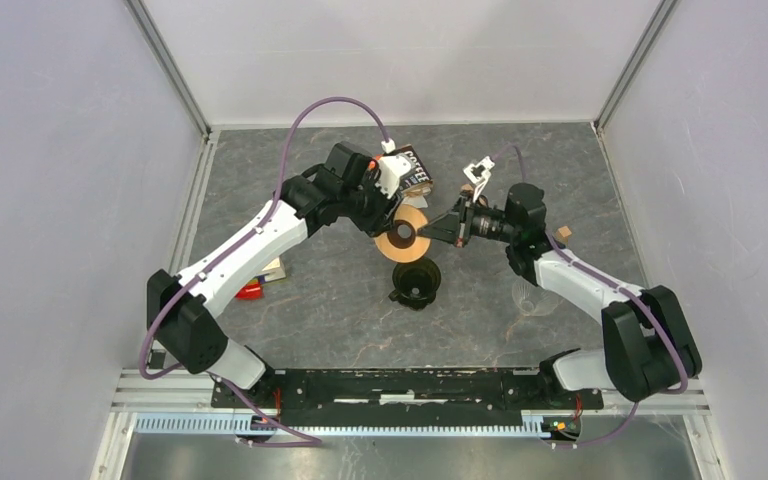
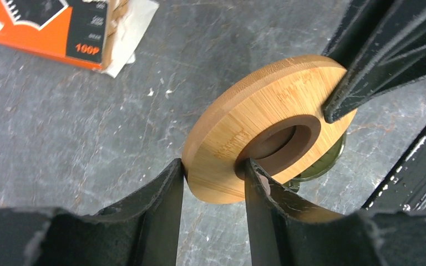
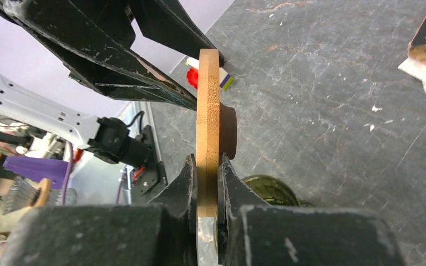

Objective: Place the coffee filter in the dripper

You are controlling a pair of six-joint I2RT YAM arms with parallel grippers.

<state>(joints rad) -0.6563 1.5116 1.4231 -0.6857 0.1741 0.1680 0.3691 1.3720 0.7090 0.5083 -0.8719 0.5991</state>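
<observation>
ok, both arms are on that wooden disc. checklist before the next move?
1. Left gripper hold on the wooden disc: ok, one finger at the rim, one in the centre hole.
2. Right gripper hold: ok, jaws pinch the disc's edge.
3. Disc off the table: ok.
4. Dripper upright, no filter inside: ok.
5. Where the coffee filter is: cannot tell; only white paper by the orange packet.
6. Free gripper for the filter: not ok, both occupied.

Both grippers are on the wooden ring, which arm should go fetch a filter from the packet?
Left, probably: the left gripper has its wrist beside the packet, while the right gripper pinches the wooden ring by its rim and could hold it alone.
</observation>
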